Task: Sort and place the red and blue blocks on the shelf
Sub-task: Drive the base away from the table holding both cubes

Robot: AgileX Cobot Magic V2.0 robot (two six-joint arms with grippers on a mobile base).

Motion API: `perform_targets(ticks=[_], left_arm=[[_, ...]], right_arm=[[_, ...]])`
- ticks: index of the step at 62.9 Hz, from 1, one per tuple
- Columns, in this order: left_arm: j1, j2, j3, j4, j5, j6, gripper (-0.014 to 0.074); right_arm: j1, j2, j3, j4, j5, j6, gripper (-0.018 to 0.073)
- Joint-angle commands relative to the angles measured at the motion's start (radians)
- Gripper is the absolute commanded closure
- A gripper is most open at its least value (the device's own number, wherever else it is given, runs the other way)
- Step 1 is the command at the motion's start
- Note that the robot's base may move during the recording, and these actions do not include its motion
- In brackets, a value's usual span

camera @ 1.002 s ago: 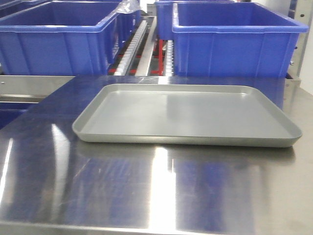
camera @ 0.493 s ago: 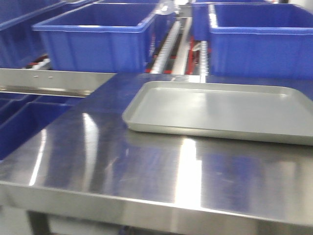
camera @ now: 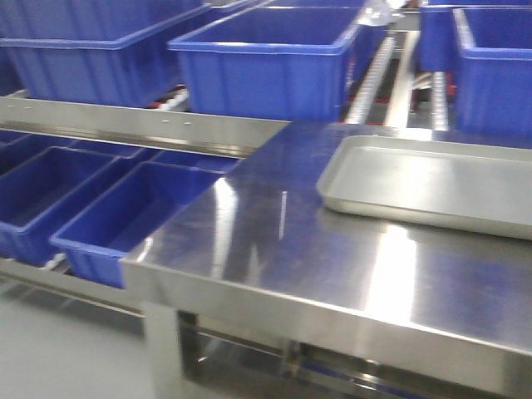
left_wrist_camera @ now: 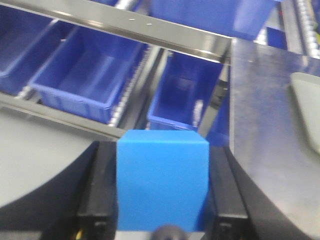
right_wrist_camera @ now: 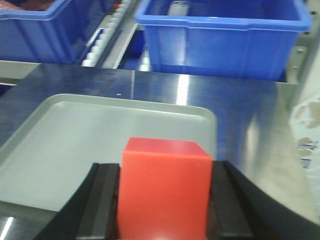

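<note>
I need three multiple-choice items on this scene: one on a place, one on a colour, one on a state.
1. The grey tray lies: A on a chair; B on the steel tabletop; C on a box.
2. The block in the right gripper is: A green; B yellow; C red.
3. The left gripper is: A shut on the blue block; B open; C unseen.
Key: 1B, it rests on the shiny top; 2C, the right wrist view shows it red; 3A, it clamps both sides of the cube.
</note>
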Motion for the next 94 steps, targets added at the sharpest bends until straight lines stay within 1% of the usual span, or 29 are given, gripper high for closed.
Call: perform_targets(ticks=[1, 94], left_arm=[[0.003, -0.001, -0.03, 0.007, -0.084, -0.008, 0.0463], [0.003, -0.001, -0.03, 0.007, -0.084, -0.008, 0.0463]], right_arm=[[-0.009, 0.0, -0.028, -0.011, -0.091, -0.008, 0.0505], [-0.009, 0.0, -0.028, -0.011, -0.091, -0.008, 0.0505]])
